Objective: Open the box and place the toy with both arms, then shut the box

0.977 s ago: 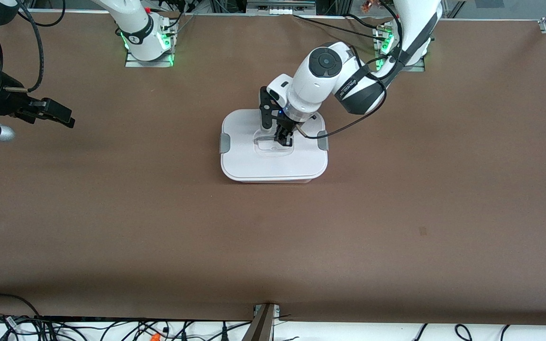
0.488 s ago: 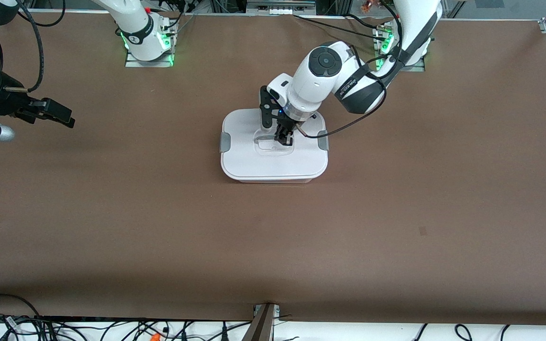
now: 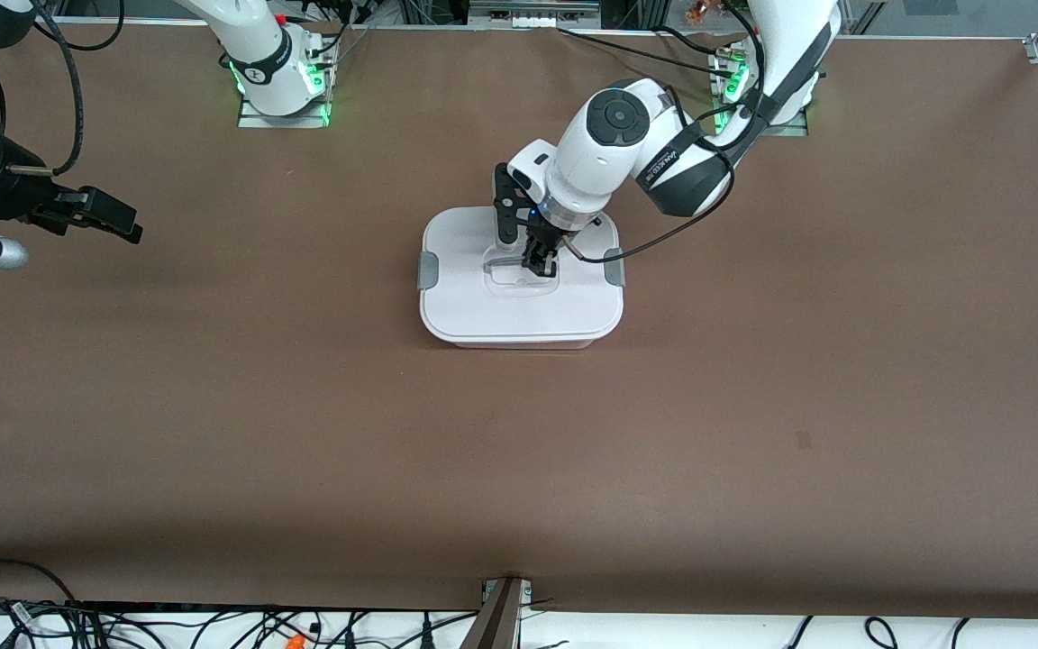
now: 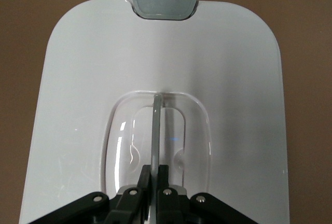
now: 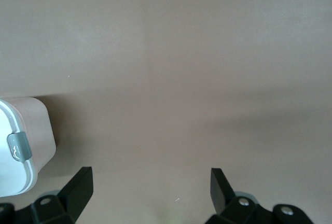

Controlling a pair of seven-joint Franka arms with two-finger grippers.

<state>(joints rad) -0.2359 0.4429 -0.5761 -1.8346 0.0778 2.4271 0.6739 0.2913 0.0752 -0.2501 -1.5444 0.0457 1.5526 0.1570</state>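
Finding the right gripper (image 3: 120, 222) at about nine o'clock in the front view, up in the air over bare brown table (image 3: 753, 406) toward the right arm's end. Idle there, fingers (image 5: 78, 187) spread wide, nothing between them. Catching, from the right wrist view, one corner of the box (image 5: 36, 125) and one grey clip (image 5: 18, 147) off to the side, well apart from those fingers.

Moving on to the middle of the table, a little toward twelve o'clock: locating the box (image 3: 519, 315) flat on the tabletop, white lid (image 3: 474, 306) seated on it, a strip of pale tub wall showing under the lid's six o'clock edge. Noting a grey clip at the lid's nine o'clock side (image 3: 427, 270) and another at its three o'clock side (image 3: 614, 268), both lying against the lid's edge. Seeing a clear recessed handle (image 3: 508, 269) at the lid's centre.

Reaching the left arm (image 3: 618, 135), stretched down from its base at about one o'clock. Placing the left gripper (image 3: 539, 264) right on the lid's centre, down in the recess. Confirming from the left wrist view: left gripper (image 4: 154, 175) pinched tight on the thin upright handle (image 4: 156, 125), one black finger pressed to each side of it, one grey clip (image 4: 164, 4) at the lid's edge straight ahead.
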